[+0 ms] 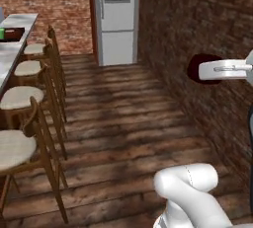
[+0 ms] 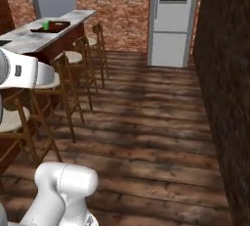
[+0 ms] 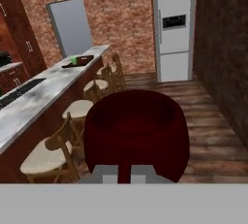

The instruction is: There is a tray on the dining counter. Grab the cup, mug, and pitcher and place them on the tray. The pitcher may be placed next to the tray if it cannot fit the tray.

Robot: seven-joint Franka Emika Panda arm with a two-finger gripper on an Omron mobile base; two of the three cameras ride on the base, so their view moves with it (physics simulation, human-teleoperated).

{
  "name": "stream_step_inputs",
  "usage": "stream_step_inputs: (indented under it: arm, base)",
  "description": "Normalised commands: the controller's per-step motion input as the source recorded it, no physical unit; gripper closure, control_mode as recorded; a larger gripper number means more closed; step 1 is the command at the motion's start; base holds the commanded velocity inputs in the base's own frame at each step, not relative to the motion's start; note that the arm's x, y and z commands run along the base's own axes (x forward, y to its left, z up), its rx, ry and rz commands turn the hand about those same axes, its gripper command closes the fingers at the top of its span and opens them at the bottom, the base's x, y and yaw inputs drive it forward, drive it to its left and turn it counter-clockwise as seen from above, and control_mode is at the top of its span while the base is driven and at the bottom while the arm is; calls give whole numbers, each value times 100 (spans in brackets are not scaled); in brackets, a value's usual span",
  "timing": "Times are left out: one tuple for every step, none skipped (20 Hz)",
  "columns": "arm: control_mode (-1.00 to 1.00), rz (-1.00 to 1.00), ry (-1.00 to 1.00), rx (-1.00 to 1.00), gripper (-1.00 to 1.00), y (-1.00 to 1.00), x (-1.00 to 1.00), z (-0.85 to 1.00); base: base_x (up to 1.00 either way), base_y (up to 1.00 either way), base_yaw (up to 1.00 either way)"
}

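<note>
My gripper [image 3: 124,174] is shut on the dark maroon mug [image 3: 135,131], whose open mouth faces the hand camera. From the left base the mug [image 1: 193,67] hangs in the air at the right, in front of the brick wall, held by the white hand. Far off on the dining counter [image 2: 29,39] lies the dark wooden tray [image 2: 54,26], with the green cup [image 2: 46,25] at its left end. The hand view has the tray [image 3: 83,62] and cup [image 3: 73,60] far up the counter [image 3: 34,97]. The pitcher is out of view.
A row of wooden stools [image 1: 20,98] with pale seats lines the counter's side. A silver fridge [image 2: 173,19] stands at the far end of the room. A dark brick wall [image 2: 227,83] runs along the right. Wooden floor [image 1: 123,123] lies open between stools and wall.
</note>
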Motion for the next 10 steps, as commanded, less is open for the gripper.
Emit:
stream_step_inputs:
  arm:
    - [100, 0, 0, 0, 100, 0, 0, 0]
    - [100, 0, 0, 0, 100, 0, 0, 0]
    - [100, 0, 0, 0, 100, 0, 0, 0]
    - [100, 0, 0, 0, 100, 0, 0, 0]
    - [100, 0, 0, 0, 100, 0, 0, 0]
    - [100, 0, 0, 0, 100, 0, 0, 0]
    - [100, 0, 0, 0, 100, 0, 0, 0]
    - [100, 0, 0, 0, 100, 0, 0, 0]
    - [100, 0, 0, 0, 100, 0, 0, 0]
    - [100, 0, 0, 0, 100, 0, 0, 0]
  base:
    - [100, -67, 54]
    - [100, -63, 53]
    - [100, -63, 52]
    - [100, -61, 52]
    - [100, -56, 52]
    - [100, -58, 52]
    - [100, -57, 52]
    - [100, -56, 52]
    - [100, -51, 52]
    - [100, -50, 51]
